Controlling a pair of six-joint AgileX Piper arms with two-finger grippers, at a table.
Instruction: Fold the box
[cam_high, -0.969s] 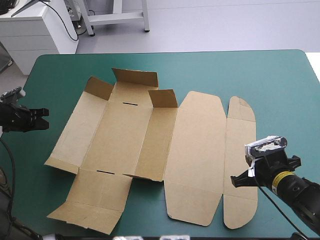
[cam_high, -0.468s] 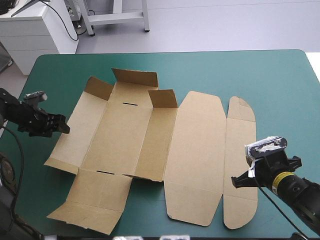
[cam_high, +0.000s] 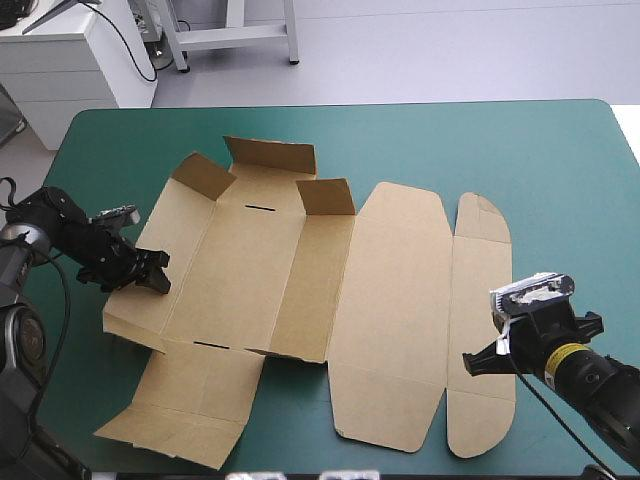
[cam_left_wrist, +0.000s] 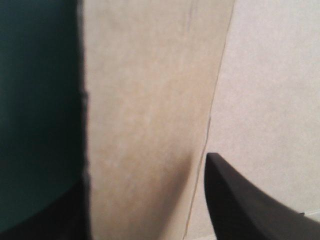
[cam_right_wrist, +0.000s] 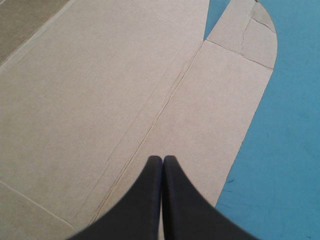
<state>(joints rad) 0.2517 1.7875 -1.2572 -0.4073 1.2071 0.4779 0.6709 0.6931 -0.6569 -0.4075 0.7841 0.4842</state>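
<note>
box (cam_high: 290, 280) sits mid-table on the teal-green cover (cam_high: 520, 150), mostly flat. only the short flaps (cam_high: 270, 155) on its far side stand up. lid panel (cam_high: 395, 300) and rounded tuck flap (cam_high: 482, 300) lie flat on its right.

step in hand, i reckon: first wall, the long left panel (cam_high: 170, 225). left gripper (cam_high: 152, 272) is at that panel's outer edge, fingers spread, board edge between them, nothing pinched. next move needs a bite there, then a swing up along the crease.

right gripper (cam_right_wrist: 162, 158) is pressed together over the tuck flap.
</note>
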